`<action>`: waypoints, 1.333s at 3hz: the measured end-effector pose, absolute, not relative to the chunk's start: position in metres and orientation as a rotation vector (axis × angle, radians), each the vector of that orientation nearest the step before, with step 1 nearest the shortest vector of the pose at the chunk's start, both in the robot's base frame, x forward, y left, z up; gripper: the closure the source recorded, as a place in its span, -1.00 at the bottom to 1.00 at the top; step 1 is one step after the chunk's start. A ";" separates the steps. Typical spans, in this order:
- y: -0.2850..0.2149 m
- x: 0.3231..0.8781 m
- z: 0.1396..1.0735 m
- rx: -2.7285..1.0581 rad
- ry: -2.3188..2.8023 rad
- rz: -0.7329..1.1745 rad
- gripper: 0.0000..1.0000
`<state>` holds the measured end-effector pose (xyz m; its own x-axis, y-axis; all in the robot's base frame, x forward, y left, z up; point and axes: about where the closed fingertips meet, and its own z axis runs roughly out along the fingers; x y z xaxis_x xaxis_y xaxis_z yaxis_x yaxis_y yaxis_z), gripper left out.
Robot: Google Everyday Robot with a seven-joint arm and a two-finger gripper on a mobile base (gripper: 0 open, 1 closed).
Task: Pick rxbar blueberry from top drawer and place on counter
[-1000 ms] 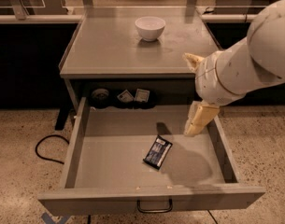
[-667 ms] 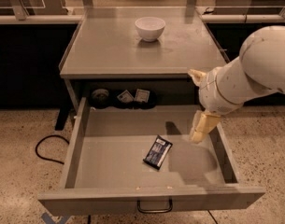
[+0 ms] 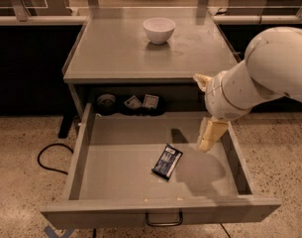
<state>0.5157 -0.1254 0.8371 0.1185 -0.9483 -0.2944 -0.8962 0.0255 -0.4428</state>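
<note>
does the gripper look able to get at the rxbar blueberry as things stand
Probably yes: the gripper hangs above the open top drawer, close beside the rxbar blueberry, with nothing between them.

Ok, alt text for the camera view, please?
The gripper hangs over the open top drawer, to the picture's right of the rxbar blueberry, which lies flat on the drawer floor, untouched. A white bowl sits on the counter above.

end effector [image 3: 209, 137]: dropped slightly, by right wall of top drawer [image 3: 121, 167] | arm [image 3: 269, 68]: lowered slightly
</note>
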 end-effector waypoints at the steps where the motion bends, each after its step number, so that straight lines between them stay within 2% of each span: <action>1: -0.088 0.518 0.819 -2.040 1.686 -0.089 -1.00; 2: -0.088 0.518 0.819 -2.040 1.686 -0.089 -1.00; 3: -0.078 0.517 0.780 -2.073 1.699 0.026 -1.00; 4: -0.068 0.505 0.713 -2.108 1.751 0.245 -1.00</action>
<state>0.5048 -0.0684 0.7127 0.2054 -0.9045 -0.3737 -0.9724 -0.1453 -0.1827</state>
